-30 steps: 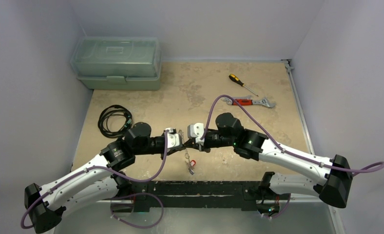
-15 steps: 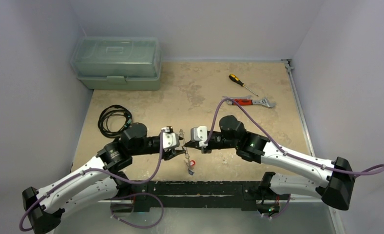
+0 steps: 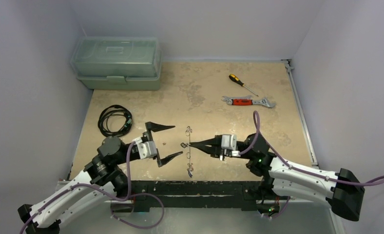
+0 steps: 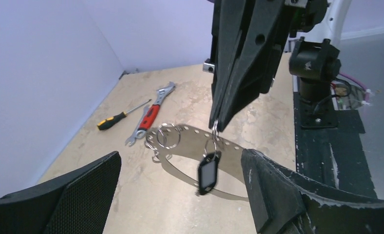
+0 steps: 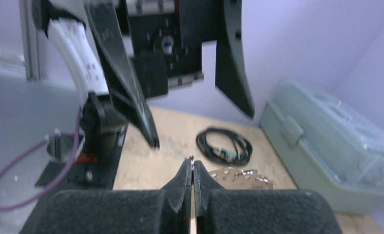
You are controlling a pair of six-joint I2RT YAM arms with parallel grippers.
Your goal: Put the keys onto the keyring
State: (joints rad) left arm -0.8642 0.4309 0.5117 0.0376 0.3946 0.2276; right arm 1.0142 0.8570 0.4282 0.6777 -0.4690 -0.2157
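Keyring [image 3: 188, 157]: thin silvery band with holes along it, pinched near its middle by the right gripper [image 3: 186, 144]. It sits between the 2 grippers, in front of the arm bases and over the near part of the table [image 3: 204, 87]. Whether its low end touches the top cannot be told.

Right gripper: 2 fingers pressed together on the band, tips pointing to the robot's left.

Keys [image 3: 191, 169]: spread along the band. In the left wrist view 1 black tag [image 4: 208, 173] hangs just under the pinch, with 2 small rings [image 4: 163, 136] near it. Red and blue tags cannot be made out.

Left gripper [image 3: 178, 140]: spread wide, holding nothing. Its tips are near the band but apart from it.

Orientation: edge-on from above. The long axis runs from the far side to the near edge, across the line joining the grippers.

Step, as judged: moving the band for hand-over or threading. To do it well:
- Keep the right pinch firm and its motion smooth so the loop does not swing.
- Close the left fingers on bare band next to the pinch, clear of the hanging tag.
- Keep 1 grip secure before loosening the other.

Further out: coiled cable [image 3: 114, 120], wrench [image 3: 248, 102], screwdriver [image 3: 242, 84] and toolbox [image 3: 117, 62], all well apart from the grippers.
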